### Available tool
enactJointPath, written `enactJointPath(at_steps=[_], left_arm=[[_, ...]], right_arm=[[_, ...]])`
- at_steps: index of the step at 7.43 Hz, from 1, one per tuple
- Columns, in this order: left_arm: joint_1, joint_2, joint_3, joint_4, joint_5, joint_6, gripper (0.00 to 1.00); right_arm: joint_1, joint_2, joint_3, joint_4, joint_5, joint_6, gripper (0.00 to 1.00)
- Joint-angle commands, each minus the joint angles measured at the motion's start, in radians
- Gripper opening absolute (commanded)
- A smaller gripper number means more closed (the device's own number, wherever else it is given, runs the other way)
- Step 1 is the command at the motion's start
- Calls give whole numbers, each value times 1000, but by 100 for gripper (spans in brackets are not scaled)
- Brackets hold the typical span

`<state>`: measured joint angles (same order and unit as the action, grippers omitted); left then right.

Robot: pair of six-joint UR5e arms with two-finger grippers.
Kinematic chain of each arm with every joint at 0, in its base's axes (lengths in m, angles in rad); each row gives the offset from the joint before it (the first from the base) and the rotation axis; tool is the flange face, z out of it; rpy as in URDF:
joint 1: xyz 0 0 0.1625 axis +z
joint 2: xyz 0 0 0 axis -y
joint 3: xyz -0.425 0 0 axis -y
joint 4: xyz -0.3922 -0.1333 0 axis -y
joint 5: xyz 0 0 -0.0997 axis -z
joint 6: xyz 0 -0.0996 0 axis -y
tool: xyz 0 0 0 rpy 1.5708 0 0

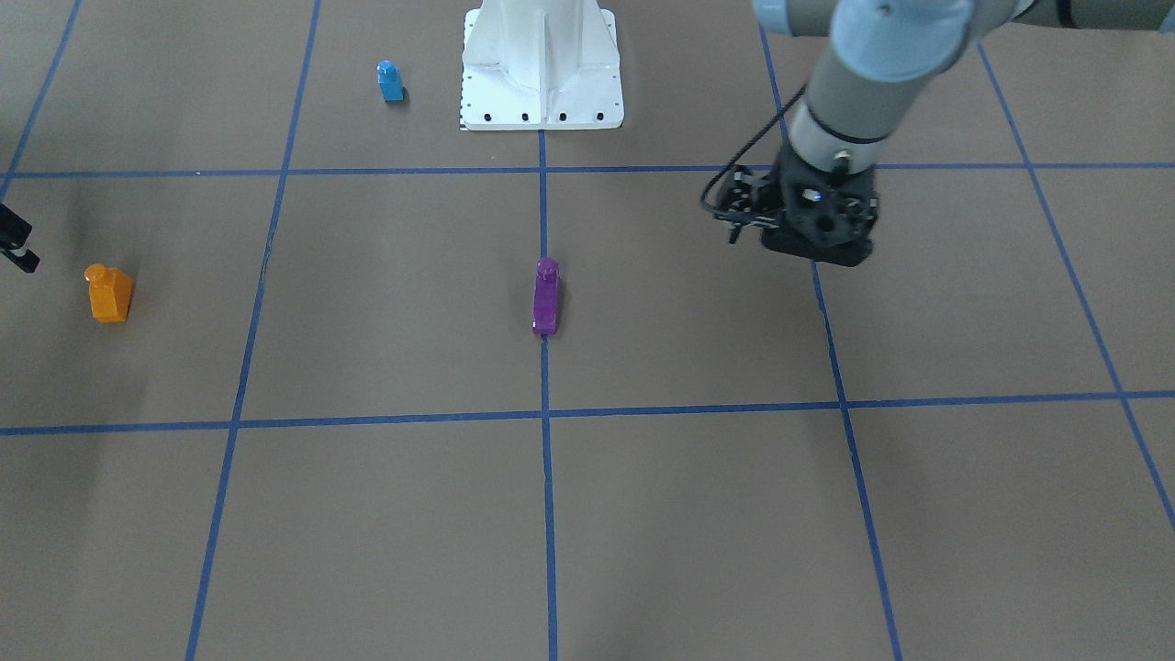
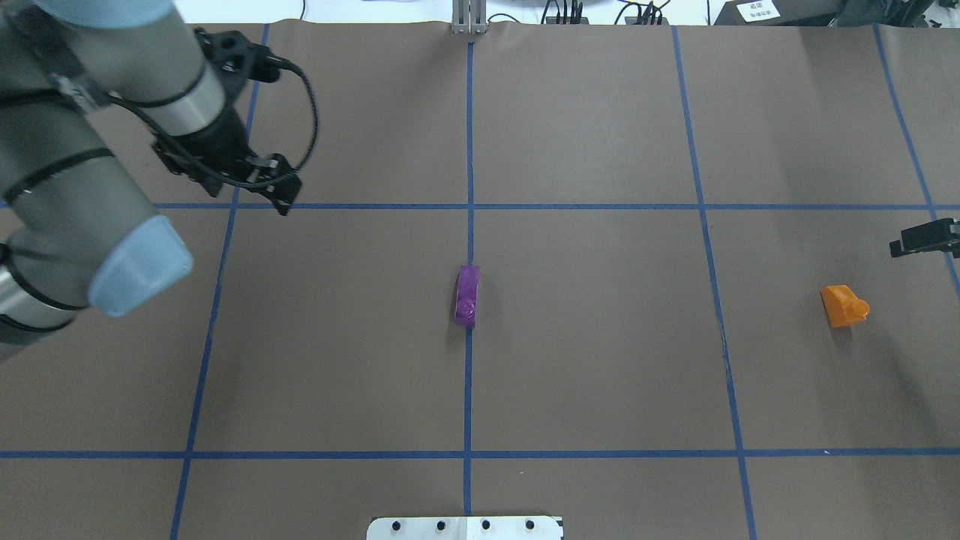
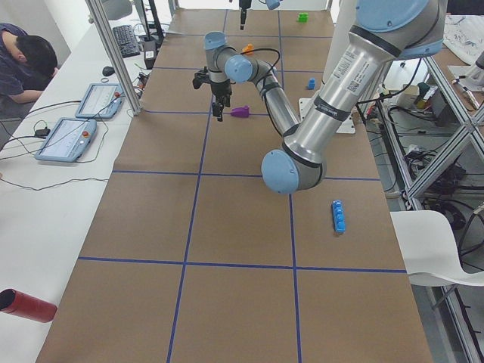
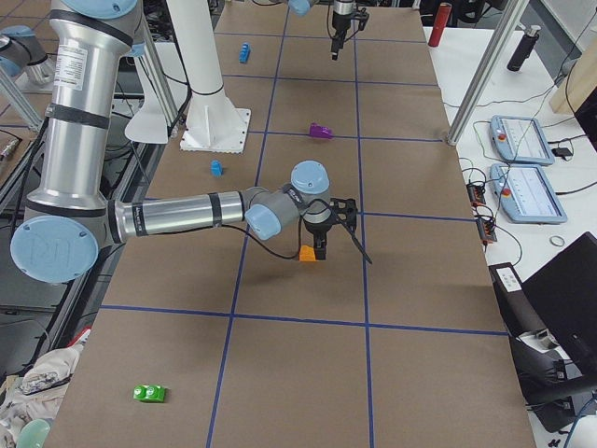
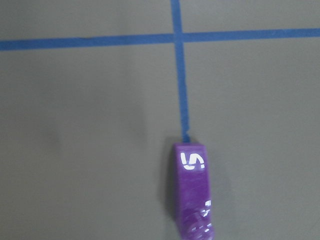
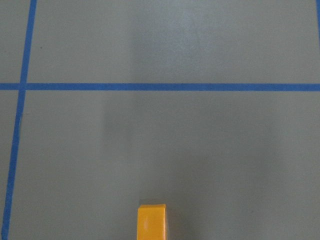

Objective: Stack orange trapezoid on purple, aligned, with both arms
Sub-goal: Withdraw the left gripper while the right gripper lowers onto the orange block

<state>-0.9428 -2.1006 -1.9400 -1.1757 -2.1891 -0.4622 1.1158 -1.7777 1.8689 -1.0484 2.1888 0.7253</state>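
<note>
Open tabletop (image 2: 600,360) around both blocks.
Purple block (image 2: 466,295) lies alone on the centre tape line, bare paper on every side. Orange trapezoid (image 2: 843,306) is well apart, right gripper (image 2: 919,238) near it. Small blue block (image 1: 390,81) and white robot base (image 1: 542,69) stand well off.

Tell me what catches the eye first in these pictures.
The purple block lies alone in the middle of the table, on the centre blue tape line, while the orange trapezoid sits far off near the table's right edge. The big grey left arm looms over the left side, its tool clear of both blocks.
</note>
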Motion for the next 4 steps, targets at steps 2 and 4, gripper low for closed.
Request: enactJointPath(at_steps=[2,4], left_arm=[[-206,152,-33,38,-51,338,100],[-205,152,-33,38,-51,333,100]], right_arm=[[-183,-20,-2,67,-147,60,99],[-217,-19,-8,65,-144,60,92]])
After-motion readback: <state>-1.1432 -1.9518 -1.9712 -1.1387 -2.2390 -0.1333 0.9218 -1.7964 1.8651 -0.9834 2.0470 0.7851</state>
